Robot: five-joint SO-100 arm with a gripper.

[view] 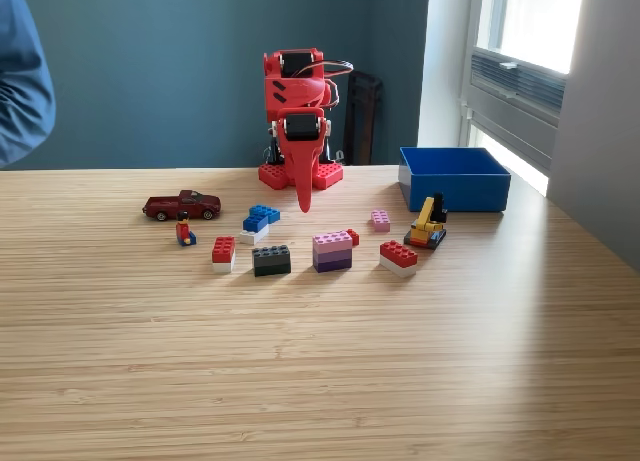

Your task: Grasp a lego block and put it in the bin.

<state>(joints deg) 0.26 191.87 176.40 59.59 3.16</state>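
We see a wooden table [320,381] filling the exterior view, teal wall behind, window at the far right. A person's blue sleeve [22,71] shows at the far left edge.

Red arm [300,111] sits folded at the far middle of the table, base on the wood. Its gripper [304,196] points down at a slant, tip close to the tabletop just in front of the base. The jaws look closed together into one narrow point, with nothing between them; we can't tell whether the tip touches the table.

The bin [455,186] is at the far right, well apart from the arm; its inside is not visible from this angle.

Loose parts lie in a band nearer us: dark red toy car [181,206] on the left, yellow toy digger [427,226] just in front of the bin, pink-and-purple stack [332,251], black block [271,260], red-on-white block [398,257] right of centre, second red-on-white block [223,252], blue block [261,218], pink block [380,220], and a small figure [185,231] near the car.
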